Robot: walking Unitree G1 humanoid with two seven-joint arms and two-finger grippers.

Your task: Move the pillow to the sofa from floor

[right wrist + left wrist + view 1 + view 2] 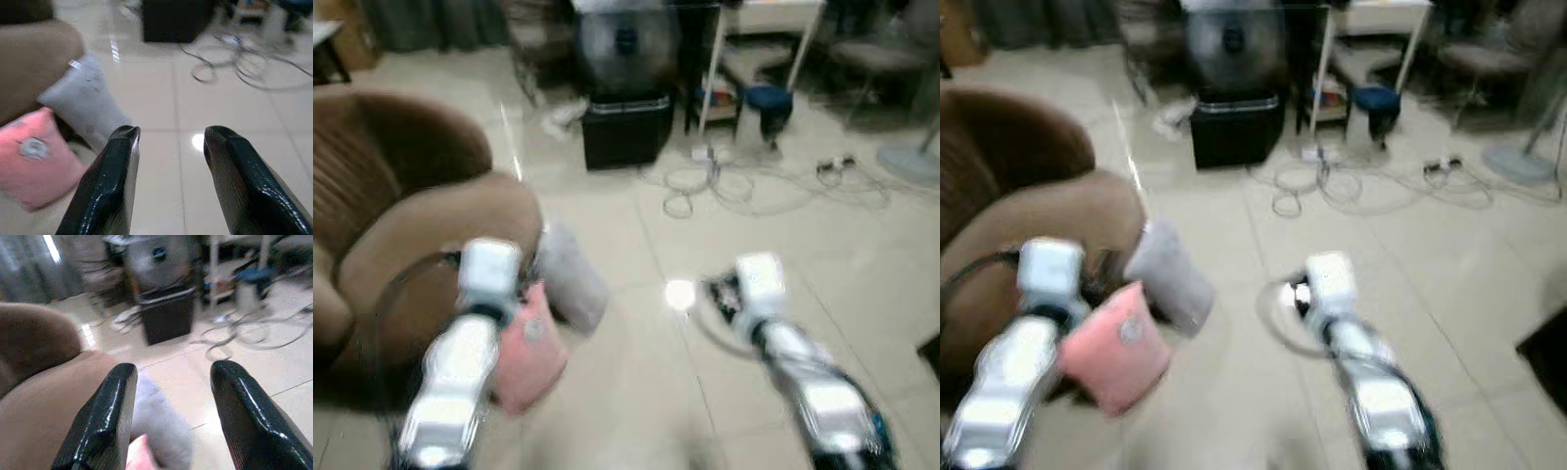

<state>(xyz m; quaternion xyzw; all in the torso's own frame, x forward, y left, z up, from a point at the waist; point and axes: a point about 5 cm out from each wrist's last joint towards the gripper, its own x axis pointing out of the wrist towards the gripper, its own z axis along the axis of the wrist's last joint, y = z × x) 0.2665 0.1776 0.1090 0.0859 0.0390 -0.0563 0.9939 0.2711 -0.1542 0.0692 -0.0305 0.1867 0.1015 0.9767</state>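
Observation:
A grey pillow and a pink pillow lean against the rounded seat edge of the brown sofa on the tiled floor. My left gripper hovers just above them, open, with the grey pillow and a corner of the pink pillow showing between its fingers. My right gripper is open over bare floor to the right of the pillows, with the grey pillow and the pink pillow off to one side. Nothing is held.
A black box with a fan on it stands further back. Loose cables lie across the tiles beyond my right arm. A white table leg, a blue stool and a chair sit at the back.

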